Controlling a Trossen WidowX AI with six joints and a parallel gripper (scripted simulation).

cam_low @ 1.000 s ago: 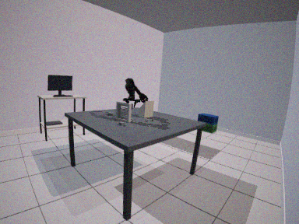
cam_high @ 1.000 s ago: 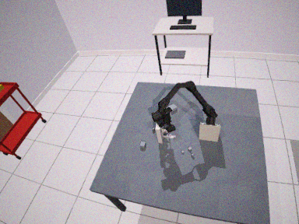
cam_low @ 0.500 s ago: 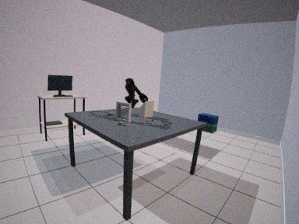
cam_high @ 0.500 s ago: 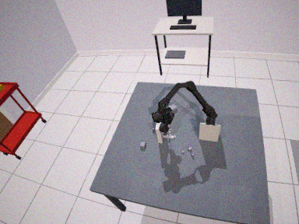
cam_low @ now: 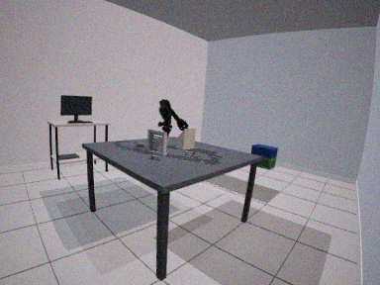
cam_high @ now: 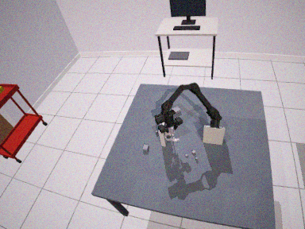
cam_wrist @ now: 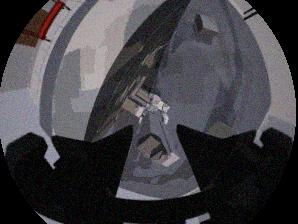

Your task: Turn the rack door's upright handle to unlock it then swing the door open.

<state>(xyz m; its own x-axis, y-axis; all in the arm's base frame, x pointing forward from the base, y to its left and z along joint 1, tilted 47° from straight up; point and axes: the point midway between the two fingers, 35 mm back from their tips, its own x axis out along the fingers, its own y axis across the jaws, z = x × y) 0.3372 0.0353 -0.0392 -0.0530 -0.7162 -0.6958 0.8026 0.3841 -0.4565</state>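
Note:
The small rack [cam_high: 162, 139] [cam_low: 157, 141] stands upright on the grey table [cam_high: 131, 175] [cam_low: 134, 165]; its slotted side shows in the exterior view. In the wrist view a dark streaked panel [cam_wrist: 132, 67] of the rack or its door slants past the left finger. Small pale parts [cam_wrist: 158, 104], which look like the handle's fittings, lie ahead between the fingertips' directions. My gripper [cam_high: 171, 128] [cam_wrist: 154, 128] is open, pointing down close by the rack, with nothing seen held. The door's exact angle, the handle's turn and any contact cannot be told.
A beige box [cam_high: 214, 135] [cam_low: 190, 139] stands by the arm's base. A small grey block [cam_high: 145, 147] [cam_wrist: 206, 31] lies left of the rack in the top view. Small pale pieces [cam_high: 194, 152] lie to its right. Another grey block [cam_high: 177, 110] is behind the gripper.

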